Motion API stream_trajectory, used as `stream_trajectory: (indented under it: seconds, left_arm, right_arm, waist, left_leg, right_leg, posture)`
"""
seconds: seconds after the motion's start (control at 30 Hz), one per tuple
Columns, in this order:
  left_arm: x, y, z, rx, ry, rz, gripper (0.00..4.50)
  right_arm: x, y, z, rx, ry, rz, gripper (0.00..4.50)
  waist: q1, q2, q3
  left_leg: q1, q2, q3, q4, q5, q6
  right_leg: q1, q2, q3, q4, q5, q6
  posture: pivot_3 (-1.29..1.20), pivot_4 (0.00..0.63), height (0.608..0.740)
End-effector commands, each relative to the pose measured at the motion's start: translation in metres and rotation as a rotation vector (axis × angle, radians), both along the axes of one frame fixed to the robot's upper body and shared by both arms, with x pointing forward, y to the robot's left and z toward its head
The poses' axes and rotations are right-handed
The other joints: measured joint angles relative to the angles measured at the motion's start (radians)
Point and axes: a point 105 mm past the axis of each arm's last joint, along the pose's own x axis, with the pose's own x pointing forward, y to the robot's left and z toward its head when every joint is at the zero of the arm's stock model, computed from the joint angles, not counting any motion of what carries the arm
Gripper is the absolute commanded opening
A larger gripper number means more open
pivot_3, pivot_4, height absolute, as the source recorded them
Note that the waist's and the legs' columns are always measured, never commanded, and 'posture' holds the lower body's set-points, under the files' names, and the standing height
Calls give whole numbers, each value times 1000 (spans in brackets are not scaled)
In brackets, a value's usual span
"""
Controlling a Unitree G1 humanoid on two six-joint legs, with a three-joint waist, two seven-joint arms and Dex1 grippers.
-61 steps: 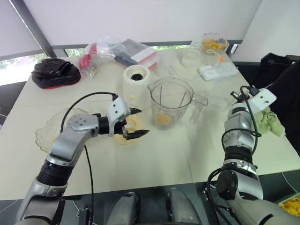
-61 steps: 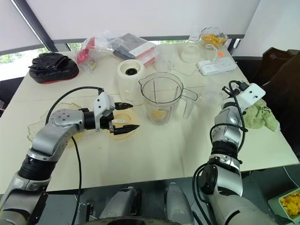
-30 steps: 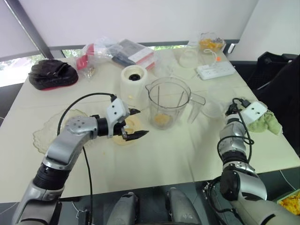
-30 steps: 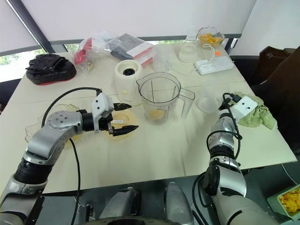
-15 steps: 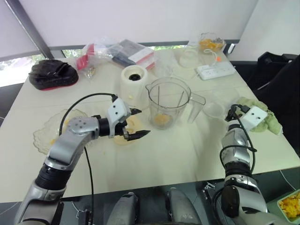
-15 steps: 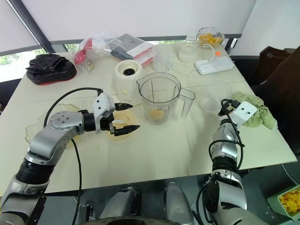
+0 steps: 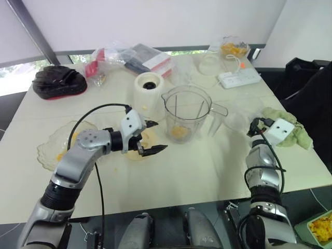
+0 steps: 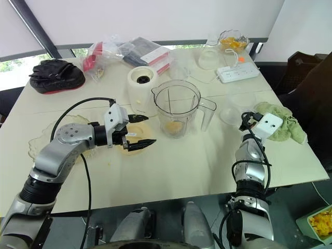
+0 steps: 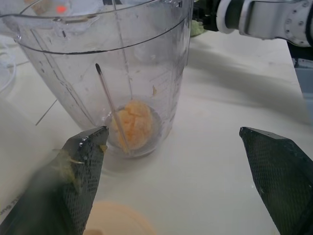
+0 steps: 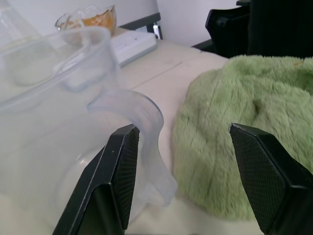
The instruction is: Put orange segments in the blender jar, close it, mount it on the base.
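You've got the blender jar (image 7: 188,111) mid-table, with an orange segment (image 9: 132,122) in its bottom. The blender base (image 7: 149,89) is just behind-left of it. Your left gripper (image 7: 160,136) is just left of the jar, over a small disc (image 7: 133,154). A glass plate (image 7: 52,148) lies far left. The power strip (image 7: 238,78) is behind right, the cloth (image 7: 299,136) at the right edge, and a clear lid (image 8: 228,115) beside it.

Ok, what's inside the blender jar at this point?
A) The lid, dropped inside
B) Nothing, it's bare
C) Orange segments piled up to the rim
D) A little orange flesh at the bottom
D: the left wrist view looks through the clear wall of the blender jar and shows a small lump of orange flesh lying at its bottom, with the rest of the jar unfilled above it.
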Motion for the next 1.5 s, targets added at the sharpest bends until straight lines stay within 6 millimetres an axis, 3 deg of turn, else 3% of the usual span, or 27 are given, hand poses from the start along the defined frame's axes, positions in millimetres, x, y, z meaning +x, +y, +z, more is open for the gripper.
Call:
stream_trajectory:
  seconds: [0.03, 0.33, 0.53, 0.73, 0.87, 1.13, 1.33, 1.5]
  left_arm:
    - [-1, -1, 8, -9, -33, -14, 4500]
    - [0, -1, 6, -5, -20, -25, 4500]
    - [4, 8, 5, 18, -10, -28, 4500]
    - [11, 23, 8, 64, -9, -34, 4500]
    - [17, 37, 14, 108, 2, -39, 4500]
    - [25, 54, 25, 188, 9, -88, 4500]
    - [23, 60, 20, 264, 41, -162, 4500]
    - [24, 76, 8, 416, 83, -245, 4500]
  right_arm:
    - [-7, 8, 22, -39, -57, 42, 3011]
    - [-31, 33, 36, -144, -44, 215, 3011]
    - [-43, 71, 72, -373, -93, 519, 3011]
    - [-51, 97, 95, -464, -92, 775, 3011]
    - [-59, 102, 112, -579, -29, 982, 3011]
    - [-65, 94, 150, -712, -2, 1080, 3011]
    - [-78, 109, 162, -715, -13, 1197, 3011]
    - [-89, 124, 193, -692, -89, 1292, 3011]
  waist:
    - [2, 0, 0]
    - [4, 0, 0]
    - [3, 0, 0]
    - [8, 0, 0]
    - [10, -1, 0]
    - [11, -3, 2]
    - [14, -4, 2]
    - [15, -4, 3]
  left_leg:
    - [0, 0, 0, 0, 0, 0]
    - [0, 0, 0, 0, -1, 1]
    - [0, 0, -1, 0, -1, 2]
    - [1, 0, -1, 1, -1, 2]
    - [1, 0, -2, 1, -1, 3]
    - [1, 0, -3, 1, -2, 3]
    - [0, 0, -3, 1, -2, 3]
    - [0, 0, -3, 2, -2, 3]
  right_leg:
    - [0, 0, 0, 0, 0, 0]
    - [0, 0, 0, 0, 0, 0]
    - [0, 0, 0, 0, 0, 0]
    - [2, 0, -1, 0, 0, 0]
    - [2, 0, -1, -1, 0, 0]
    - [4, 0, -3, -2, 0, 0]
    - [3, -1, -3, -2, 0, 0]
    - [3, -1, -3, -2, 0, 0]
  posture:
    - [0, 150, 740]
    - [0, 150, 740]
    - [0, 150, 740]
    - [0, 150, 740]
    - [0, 150, 740]
    - [0, 150, 740]
    - [0, 150, 740]
    - [0, 150, 740]
